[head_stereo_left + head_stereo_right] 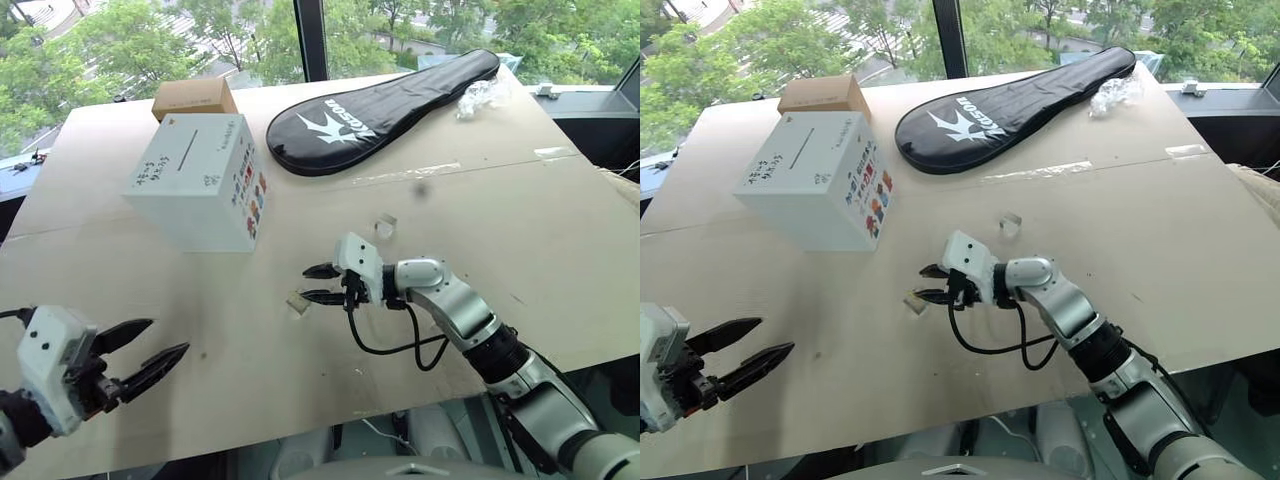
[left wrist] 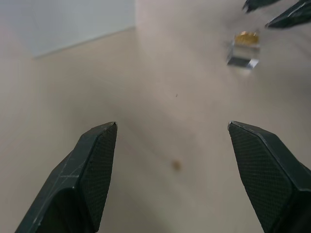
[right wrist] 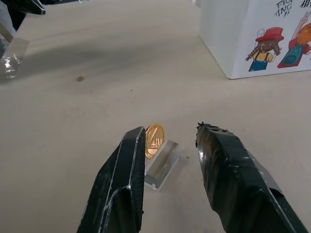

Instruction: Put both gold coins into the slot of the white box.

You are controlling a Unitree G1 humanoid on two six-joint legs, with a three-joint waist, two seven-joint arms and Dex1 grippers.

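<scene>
A gold coin (image 3: 154, 141) stands on edge on a clear cube (image 3: 162, 164), seemingly just ahead of the right gripper (image 3: 170, 138), whose jaws are part open. The left gripper (image 1: 150, 350) gapes wide. The white box (image 1: 200, 185) sits on the beige table (image 1: 500, 220) by windows.

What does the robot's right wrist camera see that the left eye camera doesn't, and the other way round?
Right wrist view: close up, a gold coin stands on edge on a clear plastic cube, between the open jaws of the right gripper. You can also make out a cartoon figure in a red cap on the white box.

Left eye view: the slot on the white box's top, a brown box and a black racket bag. The coin is too small to tell here.

Both: the white box, the right gripper, the cube and the tan table.
</scene>
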